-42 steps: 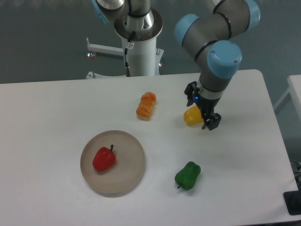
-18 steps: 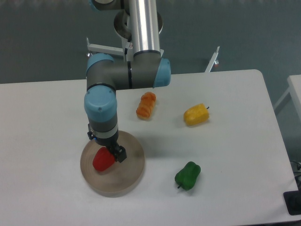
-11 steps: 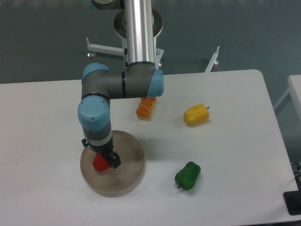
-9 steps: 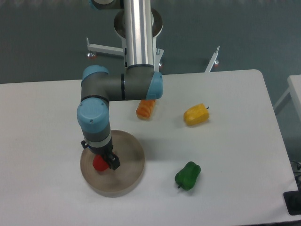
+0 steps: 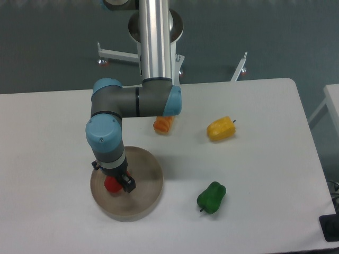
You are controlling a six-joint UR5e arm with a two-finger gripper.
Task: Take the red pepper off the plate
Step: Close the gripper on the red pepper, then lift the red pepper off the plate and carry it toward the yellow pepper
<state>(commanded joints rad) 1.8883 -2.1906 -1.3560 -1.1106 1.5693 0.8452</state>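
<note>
The red pepper (image 5: pixel 111 185) lies on the left half of the round beige plate (image 5: pixel 144 186), and only its lower part shows beneath the arm's wrist. My gripper (image 5: pixel 112 178) points straight down over the pepper. Its dark fingers (image 5: pixel 128 183) stand on either side of the pepper, as wide apart as before, so it is open around it. The pepper still rests on the plate.
An orange pepper (image 5: pixel 163 124) lies behind the plate, partly hidden by the arm's elbow. A yellow pepper (image 5: pixel 221 128) lies at centre right and a green pepper (image 5: pixel 211 197) at front right. The arm's base column (image 5: pixel 156 37) stands at the table's back edge.
The arm swung from the yellow pepper over to the plate, then sank down over the red pepper, covering more of it. The pepper has not moved.
</note>
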